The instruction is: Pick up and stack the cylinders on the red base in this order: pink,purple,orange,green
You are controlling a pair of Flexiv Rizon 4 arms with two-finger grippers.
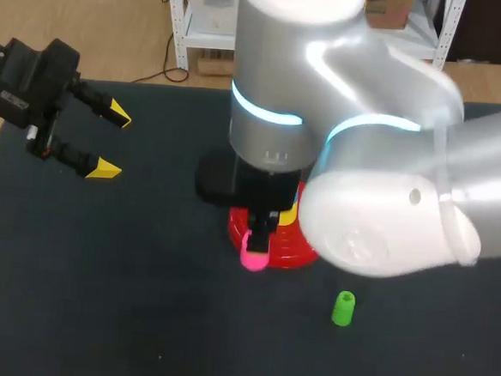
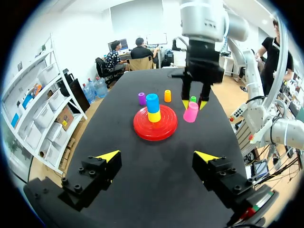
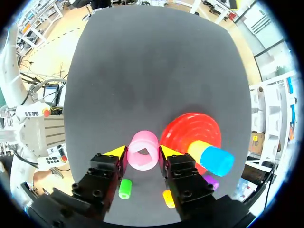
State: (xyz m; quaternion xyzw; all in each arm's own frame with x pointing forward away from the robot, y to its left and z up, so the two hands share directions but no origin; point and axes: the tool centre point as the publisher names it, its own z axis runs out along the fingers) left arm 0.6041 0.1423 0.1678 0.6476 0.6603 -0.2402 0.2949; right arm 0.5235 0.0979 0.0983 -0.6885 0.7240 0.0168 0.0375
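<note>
Bulk of the right arm point(image 1: 379, 188) covers the middle of the table point(image 1: 97, 298) in the head view, so only a front slice of the red base point(image 1: 291, 249) shows beneath it. The pink cylinder point(image 1: 254, 257) pokes out at the base's near rim; how it is held cannot be judged from here. A yellow patch on the base is too hidden to name. The green cylinder point(image 1: 344, 307) stands alone nearby, with bare table on every side. The left gripper point(image 1: 112, 142) hangs well apart, near the table's left edge, fingers spread and grasping nothing.

From the left wrist, a blue cylinder point(image 2: 152, 103) sits on a yellow cylinder point(image 2: 154, 116) at the base's centre. The purple cylinder point(image 2: 141, 98) and orange cylinder point(image 2: 167, 95) stand beyond the base, while the green one is half hidden behind the right gripper point(image 2: 194, 105).

From the right wrist, both yellow-tipped fingers press the pink cylinder from two sides (clenched on it), just beside the base's rim. Whether it rests on the table I cannot tell. The purple one is partly cut off by a finger.
</note>
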